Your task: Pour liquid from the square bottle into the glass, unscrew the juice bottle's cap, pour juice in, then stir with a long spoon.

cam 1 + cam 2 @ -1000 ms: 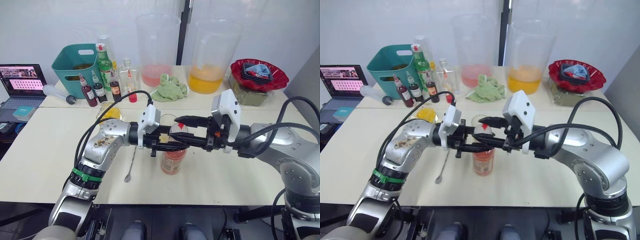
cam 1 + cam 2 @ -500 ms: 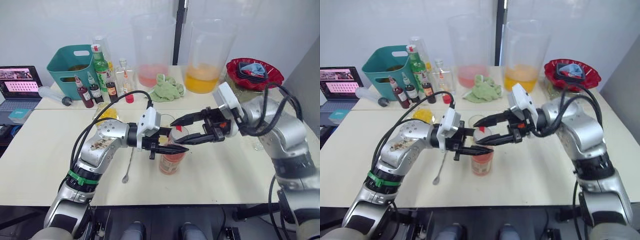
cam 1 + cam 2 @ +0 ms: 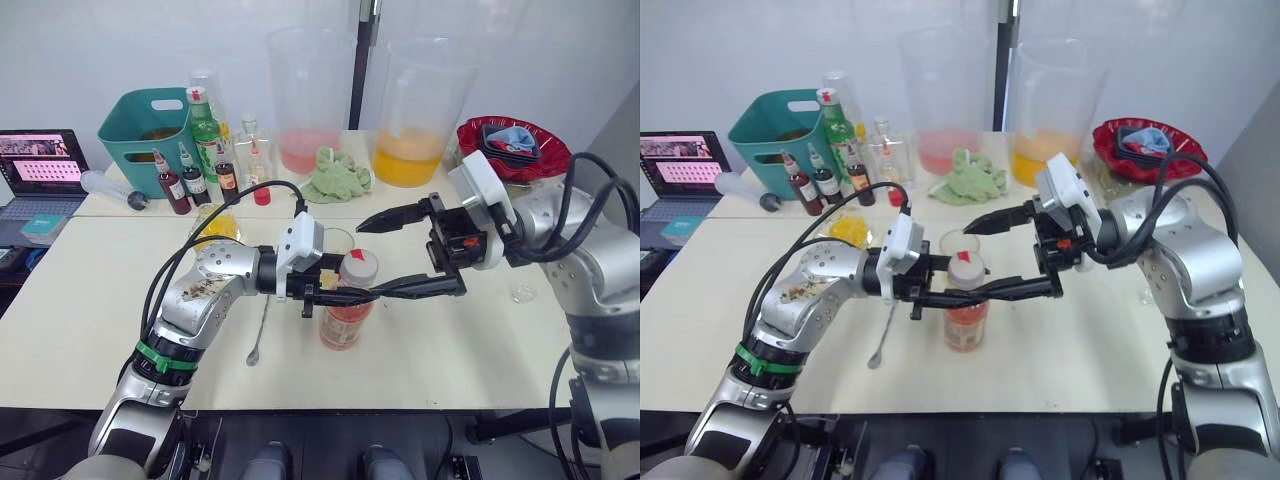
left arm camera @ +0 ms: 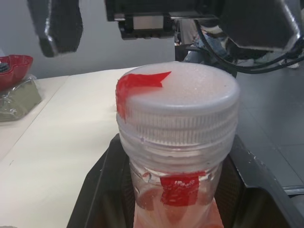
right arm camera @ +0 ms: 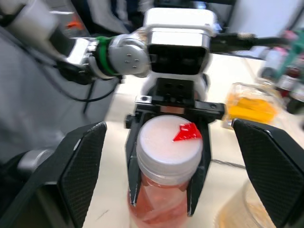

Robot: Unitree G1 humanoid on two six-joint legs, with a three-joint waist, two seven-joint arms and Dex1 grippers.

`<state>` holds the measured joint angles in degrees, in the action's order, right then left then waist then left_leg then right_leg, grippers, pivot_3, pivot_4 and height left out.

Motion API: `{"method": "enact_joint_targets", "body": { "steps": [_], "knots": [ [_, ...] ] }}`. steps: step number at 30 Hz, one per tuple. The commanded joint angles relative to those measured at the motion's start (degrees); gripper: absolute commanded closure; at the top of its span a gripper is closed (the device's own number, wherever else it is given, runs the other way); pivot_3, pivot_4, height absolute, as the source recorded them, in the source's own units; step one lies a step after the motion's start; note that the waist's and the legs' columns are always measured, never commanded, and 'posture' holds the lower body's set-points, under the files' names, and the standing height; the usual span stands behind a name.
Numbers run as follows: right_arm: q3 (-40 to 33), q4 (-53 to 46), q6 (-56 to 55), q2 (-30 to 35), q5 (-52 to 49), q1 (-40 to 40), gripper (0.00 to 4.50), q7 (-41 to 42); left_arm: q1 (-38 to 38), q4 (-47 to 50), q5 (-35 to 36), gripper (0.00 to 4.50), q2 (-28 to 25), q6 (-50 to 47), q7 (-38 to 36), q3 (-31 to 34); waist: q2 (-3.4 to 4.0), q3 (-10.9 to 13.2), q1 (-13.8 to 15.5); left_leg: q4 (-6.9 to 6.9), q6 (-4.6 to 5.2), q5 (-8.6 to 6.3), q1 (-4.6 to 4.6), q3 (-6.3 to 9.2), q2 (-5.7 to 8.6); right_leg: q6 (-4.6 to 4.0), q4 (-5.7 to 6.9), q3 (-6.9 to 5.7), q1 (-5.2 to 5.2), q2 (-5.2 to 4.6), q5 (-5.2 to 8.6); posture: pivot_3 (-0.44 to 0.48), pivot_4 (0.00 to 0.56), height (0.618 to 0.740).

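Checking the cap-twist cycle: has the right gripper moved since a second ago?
Yes. The right gripper has backed off the cap toward the robot's right and opened wide, while the juice bottle stays clamped in the left gripper.

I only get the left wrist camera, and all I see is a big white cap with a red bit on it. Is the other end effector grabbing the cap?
Observer: No. The right end effector is open, with one finger on each side of the cap, wide apart.
Operator: Is the bottle up in the air?
Observer: No. The juice bottle stands upright on the table, with the left end effector shut on its neck.
Operator: Where's the spoon for stirring?
Observer: The long spoon lies flat on the table, just to the left of the bottle, below the left arm.
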<state>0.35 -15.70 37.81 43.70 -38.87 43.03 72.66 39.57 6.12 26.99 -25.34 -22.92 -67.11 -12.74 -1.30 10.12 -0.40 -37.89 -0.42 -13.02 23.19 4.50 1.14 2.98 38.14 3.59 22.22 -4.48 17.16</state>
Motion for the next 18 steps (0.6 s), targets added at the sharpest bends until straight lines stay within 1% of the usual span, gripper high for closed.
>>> {"method": "enact_joint_targets", "body": {
  "steps": [1, 2, 3, 5, 7, 11, 16, 18],
  "knots": [
    [-7.5, -15.3, 7.0, -2.1, -3.7, -7.4, 0.03, -17.3, 0.2, -2.9, -2.6, 2.87, 0.7, 0.4, -0.3, -2.5, -0.02, 0.0, 0.3, 0.00, 0.00, 0.00, 0.00, 0.05, -0.01, 0.00, 0.02, -0.02, -0.02, 0.01, -0.01, 0.000, 0.150, 0.740],
    [-8.7, -18.8, 9.2, -3.1, -4.8, -9.8, 0.03, -21.7, 0.4, -3.3, -2.3, 2.87, 1.2, 0.6, -0.7, -2.6, -0.02, 0.0, 0.5, 0.00, 0.00, 0.00, 0.00, 0.03, -0.01, 0.00, 0.03, -0.02, -0.01, 0.00, -0.01, 0.000, 0.150, 0.740],
    [-9.3, -20.8, 10.7, -3.6, -6.0, -11.0, 0.03, -24.4, 0.5, -3.5, -2.1, 2.87, 1.5, 0.7, -1.0, -2.7, -0.02, 0.0, 0.6, 0.00, 0.00, 0.00, 0.03, 0.04, 0.00, 0.01, 0.03, -0.01, 0.00, 0.00, -0.01, 0.000, 0.150, 0.740],
    [-10.3, -22.6, 12.9, -5.1, -7.3, -12.2, 0.03, -29.9, 0.9, -4.2, -2.3, 2.87, 1.9, 1.2, -1.3, -2.8, -0.02, 0.0, 0.6, 0.00, -0.01, 0.01, 0.03, 0.01, 0.02, 0.01, 0.03, 0.03, 0.00, -0.02, -0.01, 0.000, 0.150, 0.740],
    [-10.3, -24.1, 14.4, -6.0, -8.8, -13.0, 0.03, -33.5, 1.3, -4.8, -2.5, 2.87, 2.3, 1.5, -1.3, -2.8, -0.02, 0.0, 0.7, -0.02, 0.00, 0.09, 0.02, 0.00, 0.05, 0.04, -0.02, 0.06, -0.03, -0.03, -0.03, 0.000, 0.150, 0.740],
    [-9.8, -25.8, 15.3, -6.7, -10.3, -14.4, 0.03, -38.1, 1.7, -5.6, -2.6, 2.87, 2.7, 1.9, -1.7, -2.8, -0.02, 0.0, 0.9, -0.02, 0.04, 0.14, 0.00, 0.00, 0.05, 0.05, -0.06, 0.05, -0.08, 0.00, -0.03, 0.000, 0.150, 0.740],
    [-9.1, -26.4, 15.1, -6.1, -12.2, -15.8, 0.03, -39.2, 1.6, -6.0, -3.2, 2.87, 2.8, 2.7, -1.7, -2.7, -0.02, 0.0, 0.9, -0.02, 0.04, 0.15, 0.01, 0.00, 0.06, 0.06, -0.05, 0.05, -0.07, 0.01, -0.03, 0.000, 0.150, 0.740],
    [-8.8, -26.0, 14.8, -5.9, -12.5, -15.7, 0.56, -39.4, 1.5, -6.0, -3.2, 2.87, 2.6, 2.8, -1.7, -2.7, -0.02, 0.0, 0.9, -0.02, 0.05, 0.15, 0.01, 0.00, 0.06, 0.06, -0.05, 0.05, -0.08, 0.01, -0.03, 0.000, 0.150, 0.740]
  ]
}}
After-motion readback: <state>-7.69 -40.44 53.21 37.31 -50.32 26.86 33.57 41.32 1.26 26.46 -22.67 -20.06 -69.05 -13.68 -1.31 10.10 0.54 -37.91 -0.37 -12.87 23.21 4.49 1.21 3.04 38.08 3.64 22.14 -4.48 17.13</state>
